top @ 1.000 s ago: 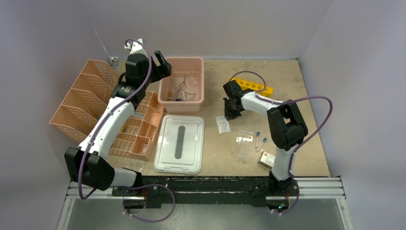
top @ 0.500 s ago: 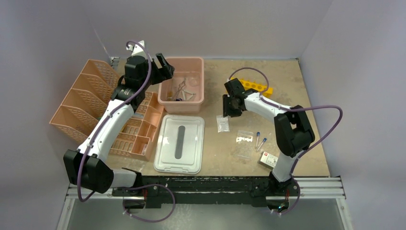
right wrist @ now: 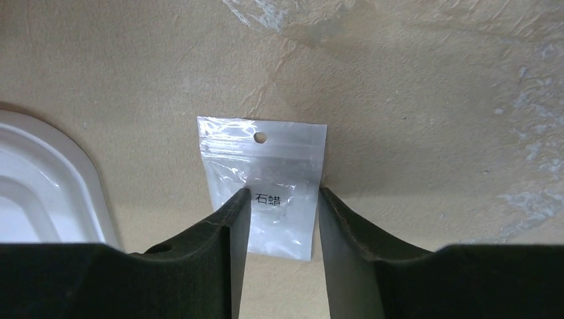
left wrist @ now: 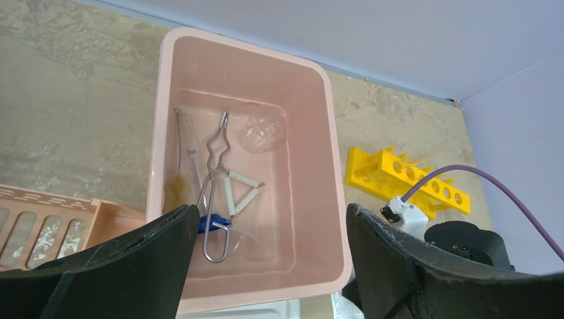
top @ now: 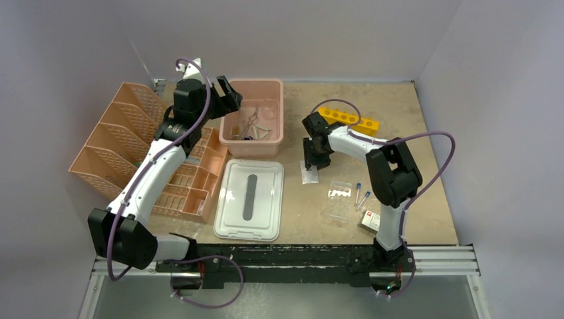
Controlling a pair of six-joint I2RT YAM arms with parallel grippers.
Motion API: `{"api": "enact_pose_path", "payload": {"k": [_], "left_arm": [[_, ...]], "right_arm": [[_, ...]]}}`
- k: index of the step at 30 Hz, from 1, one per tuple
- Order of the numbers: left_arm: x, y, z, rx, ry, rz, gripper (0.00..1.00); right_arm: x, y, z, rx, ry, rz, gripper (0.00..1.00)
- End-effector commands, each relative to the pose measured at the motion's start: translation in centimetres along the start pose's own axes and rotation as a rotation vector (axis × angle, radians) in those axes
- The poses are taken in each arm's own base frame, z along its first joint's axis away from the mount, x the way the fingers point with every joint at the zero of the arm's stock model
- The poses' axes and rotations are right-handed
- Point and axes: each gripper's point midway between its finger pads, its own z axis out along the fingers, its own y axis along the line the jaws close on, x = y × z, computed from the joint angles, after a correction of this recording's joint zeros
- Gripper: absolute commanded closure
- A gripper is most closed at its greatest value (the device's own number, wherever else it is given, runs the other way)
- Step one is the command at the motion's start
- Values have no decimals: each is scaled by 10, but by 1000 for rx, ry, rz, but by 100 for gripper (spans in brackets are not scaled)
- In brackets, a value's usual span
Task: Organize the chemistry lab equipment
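Observation:
A small clear packet (right wrist: 266, 159) with printed characters lies flat on the table (top: 399, 146). My right gripper (right wrist: 284, 194) hangs low over it, open, one finger over its middle and the other at its right edge; in the top view the right gripper (top: 310, 161) stands just above the packet (top: 308, 177). My left gripper (left wrist: 271, 211) is open and empty above the back-left rim of the pink tub (left wrist: 166, 100). The tub holds wire tongs (left wrist: 216, 159), a round clear dish (left wrist: 264, 127), a wire triangle (left wrist: 241, 189) and a brush (left wrist: 177, 186). The yellow tube rack (top: 349, 118) lies behind the right arm.
A white lid (top: 249, 199) lies in front of the tub (top: 253, 143). The peach mesh organizer (top: 126, 143) fills the left side. Right of the packet lie a larger clear bag (top: 339, 199), two blue-capped vials (top: 362, 195) and a small box (top: 371, 219).
My right gripper has gone from shut to open and has barely moved, staying low at the small packet. The left gripper has barely moved.

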Motion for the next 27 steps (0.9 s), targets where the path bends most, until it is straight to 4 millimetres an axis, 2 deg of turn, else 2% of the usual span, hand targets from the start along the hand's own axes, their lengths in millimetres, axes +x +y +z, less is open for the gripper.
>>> {"api": "enact_pose_path", "payload": {"k": [1,5,9,13,14,17,21,24,27], "left_arm": [[-21,-11,-11,42,-75,1,20],[-22,-10,-12,37,-78,1,20],[-21,-12,-12,49,-74,5,20],[-20,-16,-11,69,-68,0,20],[-20,-16,-11,70,-69,-3,20],[-18,-23,-12,106,-59,-14,20],[-10,-34,-11,171,-34,-51,21],[2,-52,-9,253,-2,-89,23],[20,-82,-9,353,46,-110,25]], "right_arm": [[5,-2,1,58,42,-22,57],[17,-14,11,140,103,-28,65],[26,-19,11,165,133,-3,83],[16,-16,1,150,88,3,97],[8,-14,-5,141,57,6,100],[-14,-9,-28,108,-44,15,100],[-49,-5,-69,47,-203,46,100],[-74,-5,-103,-12,-326,86,100],[-95,-4,-138,-79,-442,124,100]]}}
